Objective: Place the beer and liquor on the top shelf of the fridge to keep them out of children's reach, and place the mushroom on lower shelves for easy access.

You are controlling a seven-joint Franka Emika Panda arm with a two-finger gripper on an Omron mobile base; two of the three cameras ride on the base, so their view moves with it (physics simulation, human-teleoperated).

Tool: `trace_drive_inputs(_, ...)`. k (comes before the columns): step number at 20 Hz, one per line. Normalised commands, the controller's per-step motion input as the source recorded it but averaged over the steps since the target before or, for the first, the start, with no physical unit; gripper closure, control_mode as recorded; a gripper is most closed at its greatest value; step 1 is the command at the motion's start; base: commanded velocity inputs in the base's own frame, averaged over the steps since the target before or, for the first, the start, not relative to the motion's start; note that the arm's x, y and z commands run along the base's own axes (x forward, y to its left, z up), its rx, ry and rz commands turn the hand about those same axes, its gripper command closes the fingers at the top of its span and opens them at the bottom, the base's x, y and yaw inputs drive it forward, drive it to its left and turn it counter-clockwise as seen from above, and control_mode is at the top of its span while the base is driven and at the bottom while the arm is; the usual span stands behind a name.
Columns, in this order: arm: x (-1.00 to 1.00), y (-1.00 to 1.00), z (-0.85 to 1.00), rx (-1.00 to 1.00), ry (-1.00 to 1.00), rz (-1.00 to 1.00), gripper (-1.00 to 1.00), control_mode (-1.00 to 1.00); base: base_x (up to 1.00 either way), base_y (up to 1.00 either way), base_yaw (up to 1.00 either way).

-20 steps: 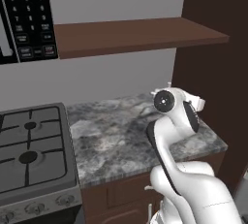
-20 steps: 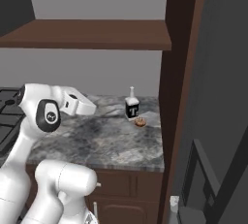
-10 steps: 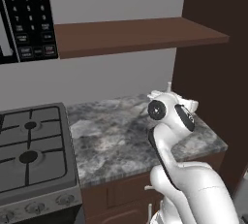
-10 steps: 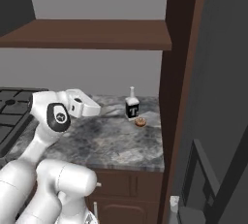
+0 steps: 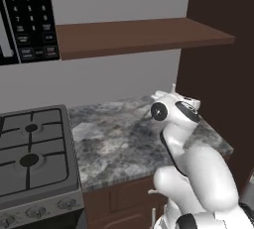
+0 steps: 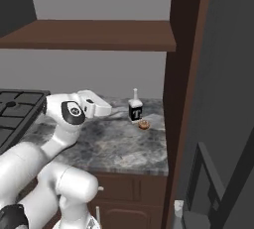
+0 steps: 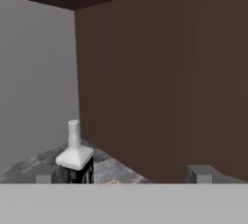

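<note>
Beside liquor (image 6: 135,111), mushroom (image 6: 144,124), right base view.

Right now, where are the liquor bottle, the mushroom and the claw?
Liquor bottle (image 6: 135,111): right base view, on its black label.
Mushroom (image 6: 144,124): right base view, on its brown top.
Claw (image 7: 123,173): hand view, in the gap midway between its two dark tips.

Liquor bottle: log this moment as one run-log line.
liquor: upright on counter, untouched | mushroom: beside it on counter | gripper: open, empty, aimed at liquor | beer: unseen | phase: approach
</note>
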Motion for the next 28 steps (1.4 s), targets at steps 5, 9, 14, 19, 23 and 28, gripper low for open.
trace_drive_inputs(5,0.58,-0.24,-0.07,0.0,0.0,-0.05,-1.0,-1.0,0.0,0.0,0.0)
trace_drive_inputs(9,0.55,-0.21,-0.13,0.0,0.0,-0.06,-1.0,-1.0,0.0,0.0,0.0)
trace_drive_inputs(14,0.45,-0.04,-0.29,0.0,0.0,-0.06,-1.0,-1.0,0.0,0.0,0.0)
trace_drive_inputs(19,0.43,0.0,-0.27,0.0,0.0,-0.06,-1.0,-1.0,0.0,0.0,0.0)
trace_drive_inputs(23,0.45,-0.05,-0.15,0.0,0.0,-0.05,-1.0,-1.0,0.0,0.0,0.0)
trace_drive_inputs(28,0.46,-0.08,-0.08,0.0,0.0,-0.04,-1.0,-1.0,0.0,0.0,0.0)
